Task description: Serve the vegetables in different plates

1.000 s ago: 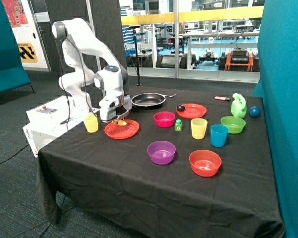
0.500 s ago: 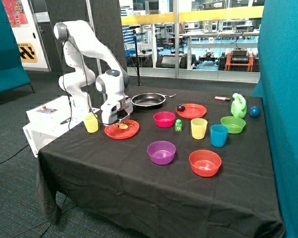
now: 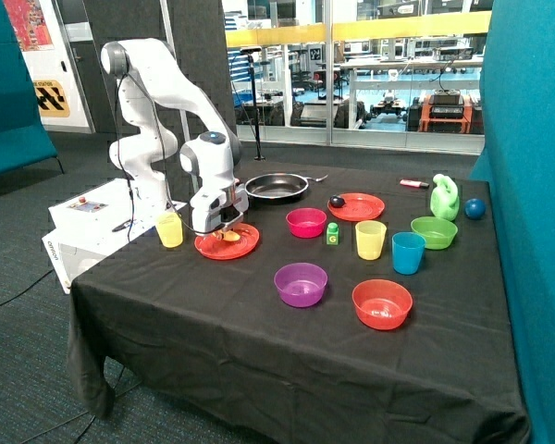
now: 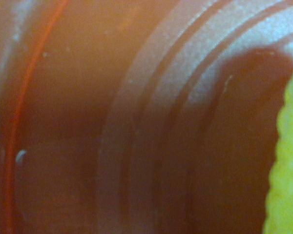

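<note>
My gripper (image 3: pixel 225 231) is low over the near orange-red plate (image 3: pixel 247 246), which lies beside the yellow cup (image 3: pixel 169 229). The pale yellow vegetable (image 3: pixel 229 236) is right under the gripper, at the plate's surface. In the wrist view the plate's ridged floor (image 4: pixel 136 122) fills the picture, with the yellow vegetable (image 4: pixel 285 185) at one edge. The dark purple-black vegetable (image 3: pixel 337 201) lies on the rim side of the far orange-red plate (image 3: pixel 365 207), near the black frying pan (image 3: pixel 276 187).
A pink bowl (image 3: pixel 306 222), green G block (image 3: pixel 332 233), yellow cup (image 3: pixel 370 240), blue cup (image 3: pixel 408 252) and green bowl (image 3: pixel 434 231) stand mid-table. A purple bowl (image 3: pixel 301 283) and deep orange-red bowl (image 3: pixel 382 303) sit near the front. A green jug (image 3: pixel 444 197) and blue ball (image 3: pixel 474 208) stand at the far corner.
The gripper has come down from a little above the near plate to its surface, and the pale yellow vegetable has gone down with it.
</note>
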Controlling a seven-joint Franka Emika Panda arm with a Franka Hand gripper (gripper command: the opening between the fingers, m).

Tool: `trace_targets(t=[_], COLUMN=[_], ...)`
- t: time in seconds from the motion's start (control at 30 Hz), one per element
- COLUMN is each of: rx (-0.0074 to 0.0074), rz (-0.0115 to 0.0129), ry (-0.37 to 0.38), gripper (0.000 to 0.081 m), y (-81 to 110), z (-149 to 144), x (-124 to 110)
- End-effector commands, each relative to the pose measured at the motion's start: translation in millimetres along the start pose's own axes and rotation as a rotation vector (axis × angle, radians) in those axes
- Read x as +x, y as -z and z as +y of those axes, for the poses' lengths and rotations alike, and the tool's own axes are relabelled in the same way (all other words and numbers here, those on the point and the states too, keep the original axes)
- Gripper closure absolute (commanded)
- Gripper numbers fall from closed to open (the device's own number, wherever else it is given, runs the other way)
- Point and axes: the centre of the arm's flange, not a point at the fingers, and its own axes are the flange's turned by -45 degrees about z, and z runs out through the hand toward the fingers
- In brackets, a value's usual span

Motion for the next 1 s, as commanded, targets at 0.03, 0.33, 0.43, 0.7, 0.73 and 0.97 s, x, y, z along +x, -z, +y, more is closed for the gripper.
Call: trace_targets(t=[0.03, 0.33, 0.43, 0.7, 0.73, 0.97], rx=[-0.0014, -0.0014, -0.0014, -0.0014, -0.0014, -0.0014], rz=[0.003, 0.003, 0.003, 0.003, 0.003, 0.003], ry=[0.002, 0.009, 0.013, 0.02, 0.01, 0.021], gripper=[0.0143, 0.0066, 0.0045, 0.0068, 0.0075, 0.0171], y=[1.2, 2.7, 3.0, 14.2, 15.6, 36.3], z=[4, 2, 1, 2, 2, 4], x=[0, -2, -3, -4, -5, -10])
